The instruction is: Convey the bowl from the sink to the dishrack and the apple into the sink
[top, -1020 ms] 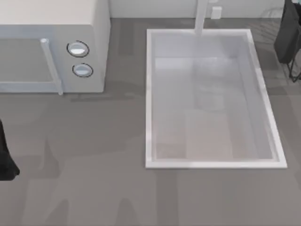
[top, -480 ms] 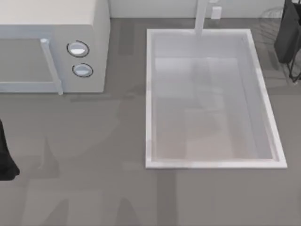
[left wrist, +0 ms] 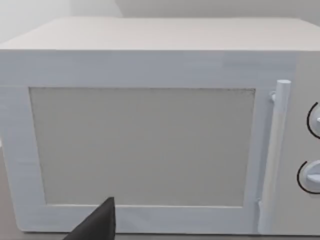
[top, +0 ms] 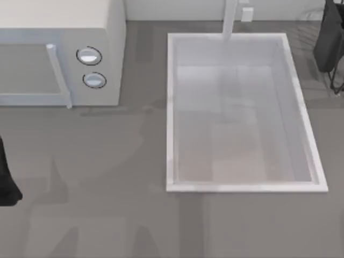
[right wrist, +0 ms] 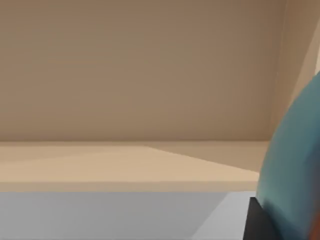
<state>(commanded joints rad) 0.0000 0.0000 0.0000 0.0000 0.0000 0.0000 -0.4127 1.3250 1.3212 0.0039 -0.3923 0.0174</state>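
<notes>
Beside one sink [top: 169, 107], one microwave [top: 107, 32] with two knobs [top: 88, 56], one bowl [right wrist: 295, 170]

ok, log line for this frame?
sink: no bowl inside | bowl: close at right claw's camera | left arm: parked, faces microwave

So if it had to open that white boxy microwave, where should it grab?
On the white boxy microwave, probably the slim vertical bar handle beside the two round knobs, approached from the front, closing across its width: it stands off the door. The left gripper faces it.
</notes>
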